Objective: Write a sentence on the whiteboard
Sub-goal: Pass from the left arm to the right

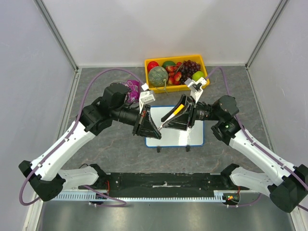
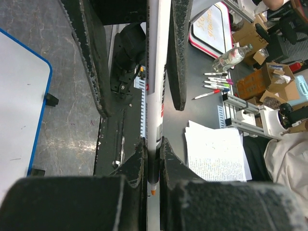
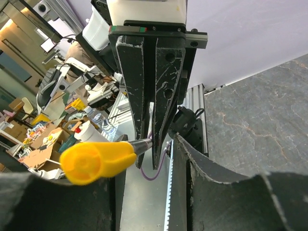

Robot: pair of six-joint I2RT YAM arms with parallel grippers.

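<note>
The grey counter is carrying the whiteboard, which is lying flat at its centre under both arms, just in front of the yellow fruit tray. The fingers of the left gripper are pinching a white marker above the board; those of the right gripper are standing spread around it, near its orange cap

I've got left pincer and right pincer tip to tip, no passage between. Fruit tray close beyond them; tabletop open outboard of each.
</note>
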